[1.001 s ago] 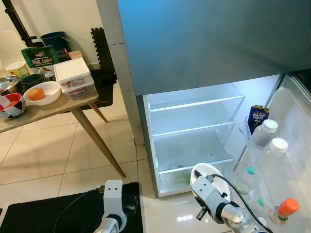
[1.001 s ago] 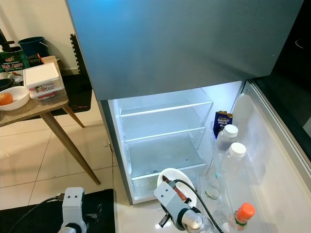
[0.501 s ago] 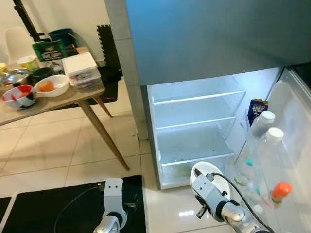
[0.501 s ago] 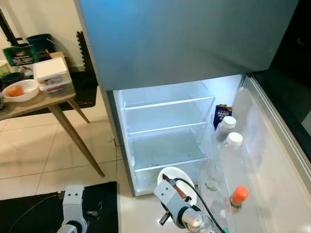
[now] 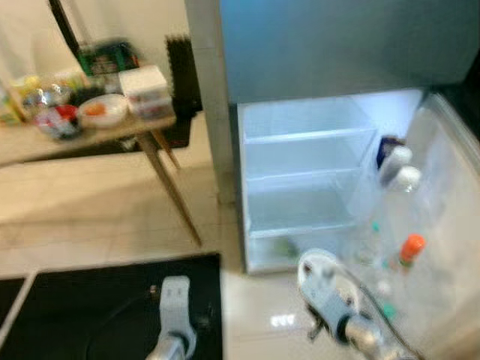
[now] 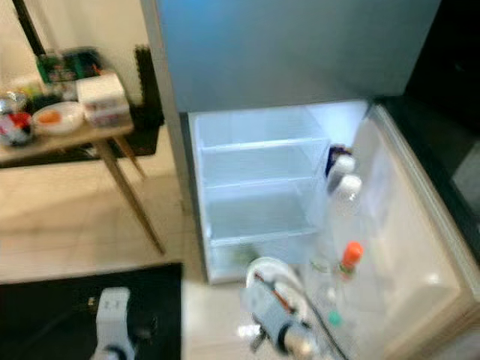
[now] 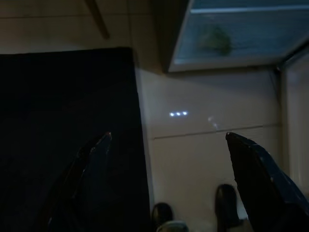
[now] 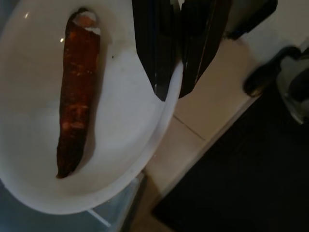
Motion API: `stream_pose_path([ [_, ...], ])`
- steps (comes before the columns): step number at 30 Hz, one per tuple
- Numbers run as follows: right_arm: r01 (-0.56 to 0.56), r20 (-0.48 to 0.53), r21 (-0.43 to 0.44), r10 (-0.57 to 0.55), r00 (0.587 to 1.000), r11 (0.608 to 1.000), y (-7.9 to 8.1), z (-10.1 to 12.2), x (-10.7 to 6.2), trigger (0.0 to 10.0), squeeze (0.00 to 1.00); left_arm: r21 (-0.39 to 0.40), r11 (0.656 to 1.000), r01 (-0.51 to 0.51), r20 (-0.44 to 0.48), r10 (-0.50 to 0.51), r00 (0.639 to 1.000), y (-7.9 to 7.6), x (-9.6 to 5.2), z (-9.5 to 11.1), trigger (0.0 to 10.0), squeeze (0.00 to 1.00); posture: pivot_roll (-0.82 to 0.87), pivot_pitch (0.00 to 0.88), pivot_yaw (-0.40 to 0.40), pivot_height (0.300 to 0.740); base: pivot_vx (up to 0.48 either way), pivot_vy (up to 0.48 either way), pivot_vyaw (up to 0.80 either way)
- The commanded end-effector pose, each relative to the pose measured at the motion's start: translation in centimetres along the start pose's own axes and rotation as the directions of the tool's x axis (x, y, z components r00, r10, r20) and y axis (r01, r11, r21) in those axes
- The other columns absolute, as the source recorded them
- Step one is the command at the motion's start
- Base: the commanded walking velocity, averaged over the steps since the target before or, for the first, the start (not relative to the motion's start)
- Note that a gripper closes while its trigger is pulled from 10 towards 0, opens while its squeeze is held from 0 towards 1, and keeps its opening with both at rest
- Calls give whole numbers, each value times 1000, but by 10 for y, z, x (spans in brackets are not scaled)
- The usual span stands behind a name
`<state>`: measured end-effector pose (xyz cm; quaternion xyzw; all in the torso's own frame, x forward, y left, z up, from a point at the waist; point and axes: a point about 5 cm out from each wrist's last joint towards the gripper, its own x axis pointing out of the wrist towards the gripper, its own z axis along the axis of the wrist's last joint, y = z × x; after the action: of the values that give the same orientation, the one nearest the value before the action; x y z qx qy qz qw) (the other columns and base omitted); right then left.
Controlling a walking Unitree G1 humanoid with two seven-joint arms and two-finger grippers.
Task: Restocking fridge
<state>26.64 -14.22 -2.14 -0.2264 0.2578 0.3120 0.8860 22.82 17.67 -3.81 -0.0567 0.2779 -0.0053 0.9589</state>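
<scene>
right gripper (image 8: 171,94): its two black fingers are pressed onto the rim of a white plate (image 8: 120,159), one on each face, pinching it.
plate: held low in front of the open fridge (image 6: 259,199), just before its bottom edge, above the pale floor (image 5: 97,225).
carrot (image 8: 75,92): a long orange-brown one lies lengthwise on the plate, off to one side of the fingers.
left gripper (image 7: 166,140): fingers spread wide with nothing between them, hanging over the edge of a black mat (image 7: 63,121) and the tile beside it.
fridge: lower door swung open, shelves lit and bare; something greenish, perhaps a vegetable, sits in the bottom drawer, but the head views are blurred.
door (image 6: 397,225): holds clear bottles with white caps, an orange-capped bottle (image 6: 350,257) and a dark blue carton (image 5: 386,148).
table (image 5: 82,139): wooden, well to the left, with bowls and a white box (image 6: 103,97).
</scene>
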Motion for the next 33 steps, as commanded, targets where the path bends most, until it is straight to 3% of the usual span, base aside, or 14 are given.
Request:
stream_pose_path([
  [1,-4,16,-4,4,1000,1000,2,4,2,10000,0,-4,1000,-9,-6,8,1000,2,-1,-2,10000,0,58,93,26,740,0,0,0],
  [14,-14,21,-13,14,1000,1000,3,5,3,10000,0,11,999,-49,8,49,999,7,-2,-1,10000,0,63,91,25,740,0,0,0],
  [33,-20,26,-11,20,999,1000,4,7,4,10000,0,1,999,-32,15,32,999,5,-1,1,10000,0,66,93,24,740,0,0,0],
])
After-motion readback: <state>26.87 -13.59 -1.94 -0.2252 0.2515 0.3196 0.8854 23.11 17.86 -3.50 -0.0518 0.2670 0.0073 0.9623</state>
